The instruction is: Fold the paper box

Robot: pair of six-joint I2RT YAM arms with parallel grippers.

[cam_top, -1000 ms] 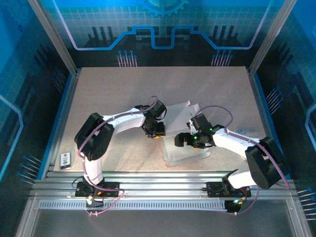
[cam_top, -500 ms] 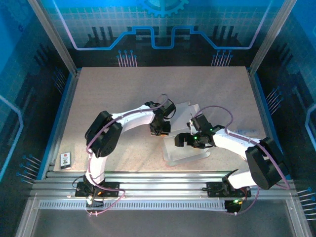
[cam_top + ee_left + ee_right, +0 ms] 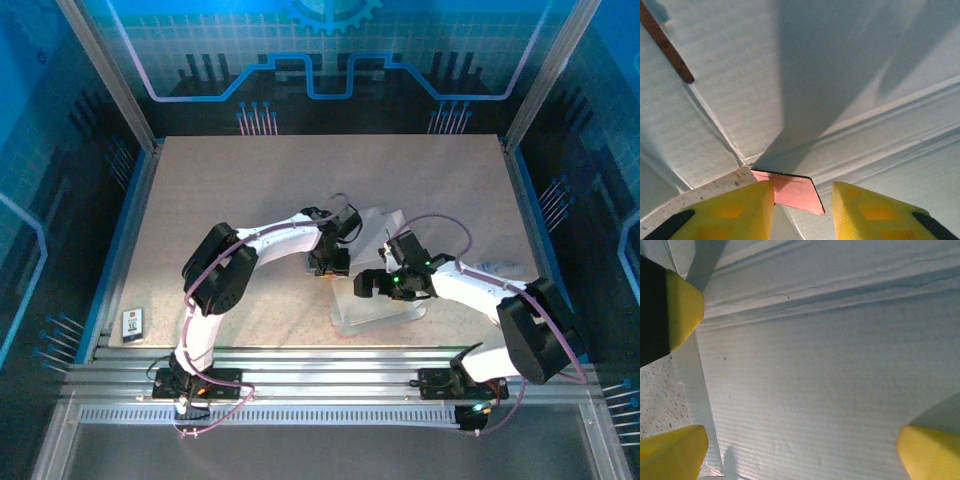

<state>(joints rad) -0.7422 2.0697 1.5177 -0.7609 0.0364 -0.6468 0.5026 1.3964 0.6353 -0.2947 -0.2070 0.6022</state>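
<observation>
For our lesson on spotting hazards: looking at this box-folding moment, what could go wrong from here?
1. The pink flap lies loose between the open jaws of the left claw; closing off-centre might crumple it or miss it.
2. The right claw hangs wide open over the box, gripping nothing, so the sheet may slide if pushed.
3. Both claws sit close together in the top view; they could bump.

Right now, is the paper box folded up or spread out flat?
Spread out, not yet a box. The paper box lies opened on the table, pale inside up, creases showing.
</observation>
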